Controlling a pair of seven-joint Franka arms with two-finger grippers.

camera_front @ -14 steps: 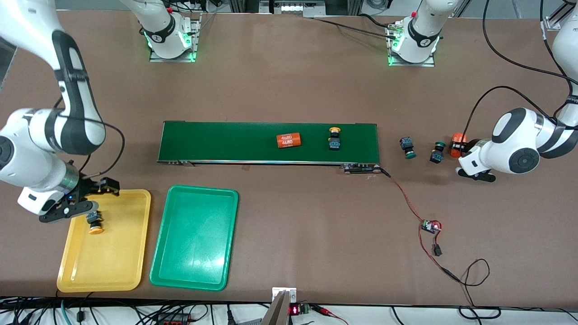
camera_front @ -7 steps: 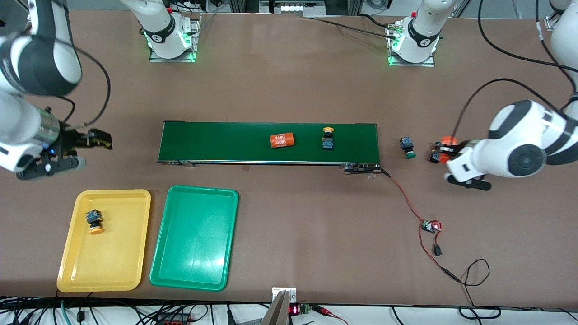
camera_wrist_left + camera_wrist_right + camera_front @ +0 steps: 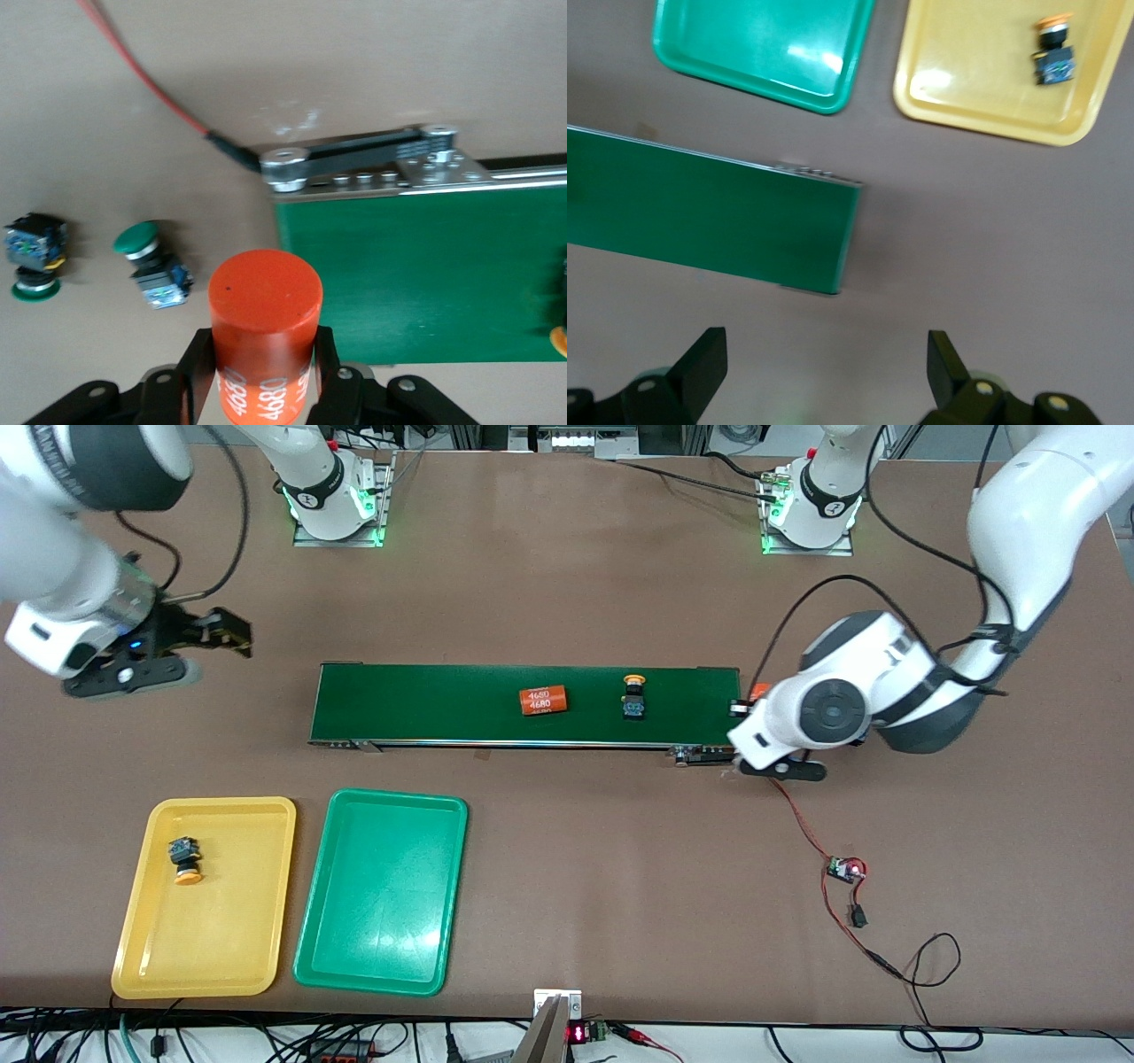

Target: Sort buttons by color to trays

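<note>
One yellow-capped button [image 3: 184, 861] lies in the yellow tray [image 3: 221, 939]. Beside it, the green tray [image 3: 381, 903] holds nothing. A second yellow-capped button [image 3: 633, 698] rides on the dark-green belt [image 3: 425, 704]. Two green-capped buttons [image 3: 149, 264] [image 3: 34, 257] lie on the table off the belt's end; in the front view the left arm hides them. My left gripper [image 3: 263, 354] is shut on an orange "4680" cylinder [image 3: 264, 301], over the belt's end toward the left arm [image 3: 749, 700]. My right gripper [image 3: 221, 631] hangs open and empty over bare table off the belt's other end.
Another orange "4680" cylinder [image 3: 542, 701] lies on the belt near the yellow-capped button. A red wire runs from the belt's roller end [image 3: 704, 755] to a small circuit board [image 3: 846, 868] nearer the front camera. The right wrist view shows both trays [image 3: 766, 44] [image 3: 992, 97].
My right gripper left the yellow-capped button in the yellow tray and moved up to the belt's end. My left gripper carried the orange cylinder to the belt. The belt's load shifted toward the right arm's end.
</note>
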